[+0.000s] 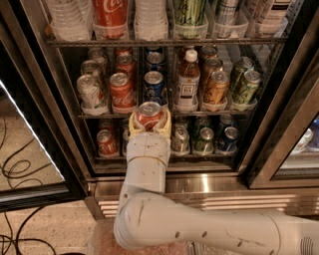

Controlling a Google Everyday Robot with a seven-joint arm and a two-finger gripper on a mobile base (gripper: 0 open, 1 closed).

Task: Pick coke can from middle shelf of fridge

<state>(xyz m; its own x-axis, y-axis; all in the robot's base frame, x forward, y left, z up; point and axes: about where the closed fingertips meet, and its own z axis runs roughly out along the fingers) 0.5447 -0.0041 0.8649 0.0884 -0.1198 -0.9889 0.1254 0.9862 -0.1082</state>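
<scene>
My gripper (149,119) is shut on a red coke can (149,114) with a silver top, its cream fingers (133,124) on either side of the can. It holds the can just in front of the middle shelf (164,114) of the fridge (279,99), below the front lane of blue cans. Another red coke can (120,89) stands at the front of the shelf to the left, with one more red can (125,63) behind it. A white-capped brown bottle (188,79) stands to the right.
A blue Pepsi can (154,84) stands right behind the held can. Silver cans (89,90) are at left, orange (217,85) and green cans (248,85) at right. The top rack holds a big red Coca-Cola can (110,12). The lower shelf holds more cans (205,139). The steel base (199,184) is below.
</scene>
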